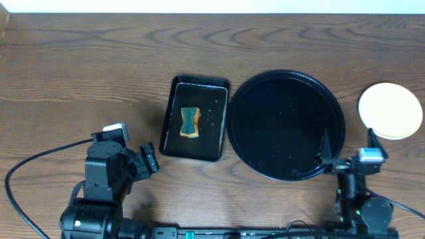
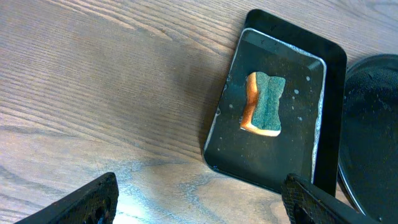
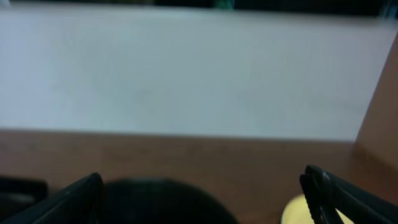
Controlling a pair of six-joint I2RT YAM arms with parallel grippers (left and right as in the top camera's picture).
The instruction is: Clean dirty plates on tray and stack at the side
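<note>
The large round black tray (image 1: pixel 285 86) lies right of centre with nothing on it but a few water drops; its edge shows in the left wrist view (image 2: pixel 373 124) and it is a dark blur in the right wrist view (image 3: pixel 161 202). A pale yellow plate (image 1: pixel 390 111) lies on the table to the tray's right, possibly on top of other plates; a sliver shows in the right wrist view (image 3: pixel 295 211). No mint-green plate can be made out. My left gripper (image 1: pixel 149 159) (image 2: pixel 199 199) is open and empty over bare wood. My right gripper (image 1: pixel 350 149) (image 3: pixel 202 193) is open and empty near the tray's front right rim.
A smaller rectangular black tray (image 1: pixel 174 133) (image 2: pixel 336 74) left of the round tray holds a little water and a green-and-orange sponge (image 1: pixel 190 122) (image 2: pixel 265 104). A black cable (image 1: pixel 33 162) runs over the table at the front left.
</note>
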